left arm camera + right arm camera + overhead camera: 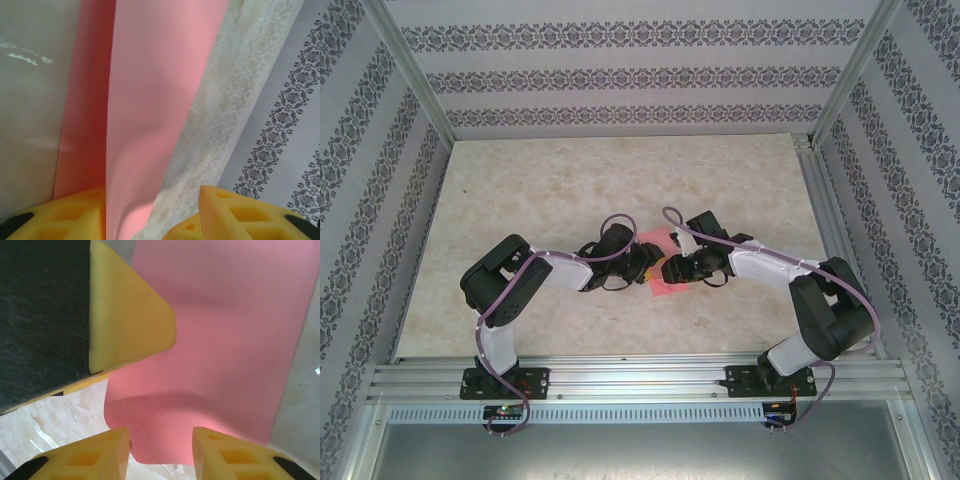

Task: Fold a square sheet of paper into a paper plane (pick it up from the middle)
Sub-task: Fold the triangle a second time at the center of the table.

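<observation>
Pink-red square sheet of paper (230, 340), straddled by left gripper (150, 200) and right gripper (160, 440), both parted wide, clamping nothing; judged best pinched gently at sheet's middle.

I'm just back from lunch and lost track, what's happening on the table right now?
Both arms reach to the middle of the table, working a pink sheet into a paper plane. The left pincer is open, a raised flap of the sheet standing between its fingers. The right pincer is open too, with the sheet's edge between its fingers. It is not yet a plane.
</observation>
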Robot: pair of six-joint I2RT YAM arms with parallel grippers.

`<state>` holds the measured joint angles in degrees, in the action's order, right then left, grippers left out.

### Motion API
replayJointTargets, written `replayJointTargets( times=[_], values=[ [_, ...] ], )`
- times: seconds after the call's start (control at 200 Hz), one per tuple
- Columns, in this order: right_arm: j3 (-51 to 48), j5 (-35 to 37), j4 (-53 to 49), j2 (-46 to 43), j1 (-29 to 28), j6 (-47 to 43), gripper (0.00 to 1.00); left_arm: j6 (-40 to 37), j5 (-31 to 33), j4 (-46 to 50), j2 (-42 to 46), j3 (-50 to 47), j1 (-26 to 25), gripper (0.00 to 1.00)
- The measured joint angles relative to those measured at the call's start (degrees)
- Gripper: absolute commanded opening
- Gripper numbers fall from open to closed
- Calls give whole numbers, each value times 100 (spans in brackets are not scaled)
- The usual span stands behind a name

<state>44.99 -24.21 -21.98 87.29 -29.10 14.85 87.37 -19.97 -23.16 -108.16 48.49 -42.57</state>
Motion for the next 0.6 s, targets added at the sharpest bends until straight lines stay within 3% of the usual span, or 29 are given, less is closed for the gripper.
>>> replayJointTargets(
  times=[0.33, 0.599],
  values=[
    [-623, 57, 675, -874, -66, 24, 58, 59, 0, -72, -7, 0, 0, 46],
    [-986, 1143, 1093, -1086, -1097, -264, 67, 144, -2, -173, -20, 0, 0, 47]
  ],
)
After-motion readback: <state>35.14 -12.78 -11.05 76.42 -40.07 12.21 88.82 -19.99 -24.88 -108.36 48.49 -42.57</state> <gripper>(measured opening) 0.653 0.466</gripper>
